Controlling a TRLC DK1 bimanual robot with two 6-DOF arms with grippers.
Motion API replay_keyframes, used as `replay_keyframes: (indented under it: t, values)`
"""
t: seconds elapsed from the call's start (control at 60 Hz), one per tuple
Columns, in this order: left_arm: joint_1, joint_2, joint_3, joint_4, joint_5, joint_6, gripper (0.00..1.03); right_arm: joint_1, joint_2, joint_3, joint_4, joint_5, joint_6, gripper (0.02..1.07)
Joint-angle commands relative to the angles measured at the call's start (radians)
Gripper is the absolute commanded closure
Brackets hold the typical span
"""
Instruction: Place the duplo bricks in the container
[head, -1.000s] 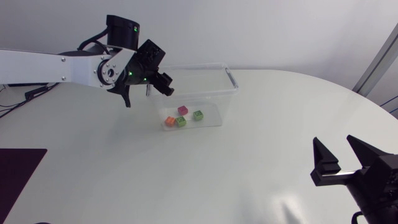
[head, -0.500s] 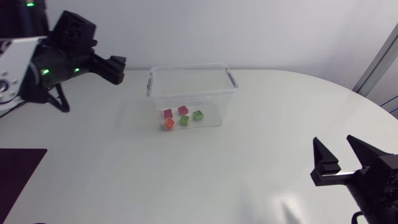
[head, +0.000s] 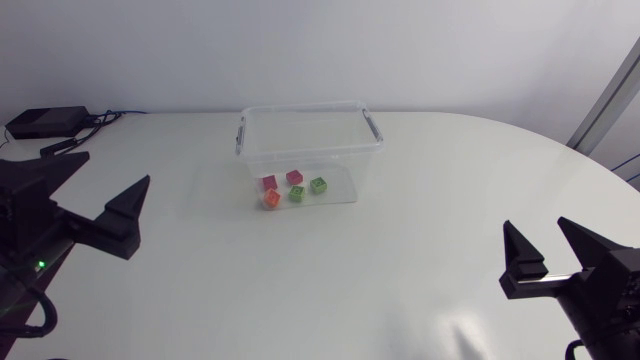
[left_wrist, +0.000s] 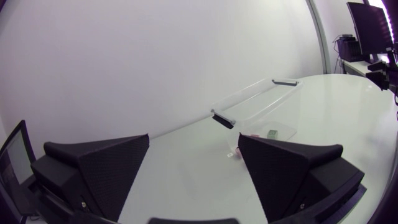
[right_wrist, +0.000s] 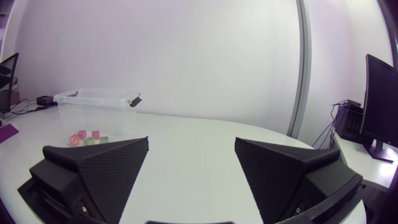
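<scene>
At the counter's (head: 420, 260) far-left corner: a small black box (head: 45, 122) with cables.

Near-left side, head view: left pincer (head: 118, 167), fingers spread wide with nothing between them, well apart from the container.

Centre, toward the far edge: clear container (head: 305, 108), open-topped, a grey latch at each end. Five duplo bricks lie inside, low against its near wall: red brick (head: 269, 183), pink brick (head: 294, 177), two green bricks (head: 318, 185) and orange brick (head: 271, 199).

Near-right corner: right pincer (head: 538, 224), fingers likewise apart and holding nothing, close to the counter's curved edge.

Left wrist view: left pincer (left_wrist: 194, 138) has the container (left_wrist: 261, 102) ahead to the right. Only a green brick (left_wrist: 272, 132) and a pinkish one (left_wrist: 236, 154) show; the rest are hidden by a finger.

Right wrist view: right pincer (right_wrist: 191, 140) looks across the bare counter to the container (right_wrist: 96, 96) — the bricks (right_wrist: 93, 135) form a small cluster below its rim.

Broad bare surface lies between each pincer and the container.
</scene>
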Motion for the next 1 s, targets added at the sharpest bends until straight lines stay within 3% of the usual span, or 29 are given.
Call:
replay_keyframes:
  t: [0.0,0.783,0.983]
  values:
    - [0.023,-0.046,-0.048,0.001,0.006,-0.053,0.03,-0.005,-0.007,-0.020,0.008,-0.003,-0.006,0.07]
    - [0.210,-0.437,-0.353,-0.025,0.086,-0.334,0.03,0.002,-0.004,-0.020,0.018,0.016,0.060,0.07]
    - [0.213,-0.444,-0.358,-0.025,0.087,-0.339,0.03,0.002,-0.004,-0.020,0.018,0.016,0.061,0.07]
